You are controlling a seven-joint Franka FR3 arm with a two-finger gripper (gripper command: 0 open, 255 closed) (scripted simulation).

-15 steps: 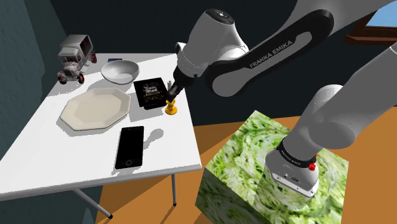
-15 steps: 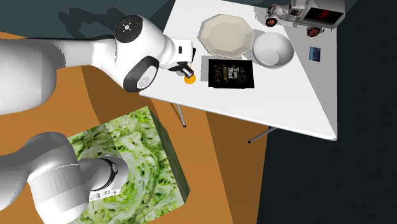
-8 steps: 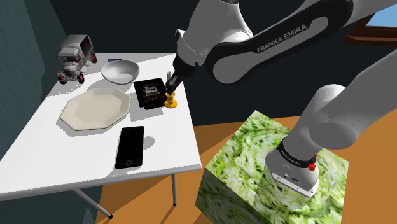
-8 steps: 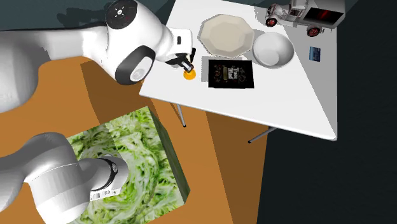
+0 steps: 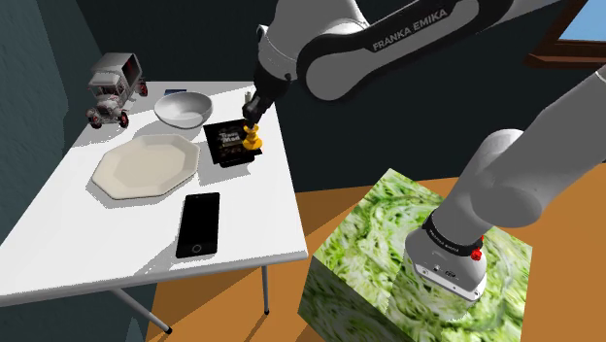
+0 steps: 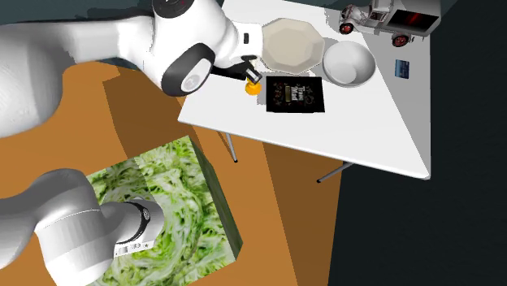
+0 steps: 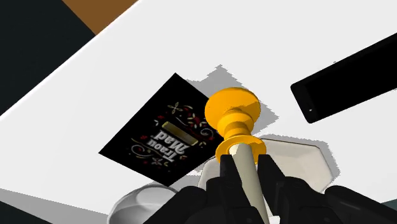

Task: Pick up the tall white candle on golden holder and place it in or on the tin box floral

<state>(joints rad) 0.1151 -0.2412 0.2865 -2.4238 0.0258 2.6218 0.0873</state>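
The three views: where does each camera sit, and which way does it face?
Shoulder view: beside the stand, looking down over the table; arm, stand show.
Second exterior view: high up, looking steeply down; arm, stand show.
Wrist view: on the hand, looking along the end effector at the clasped candle and tin box.
All share candle and tin box.

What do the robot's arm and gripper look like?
The arm has thick, rounded white links with dark joints, and white FRANKA EMIKA lettering on a dark section. A small red button sits near its base. The gripper is all black.
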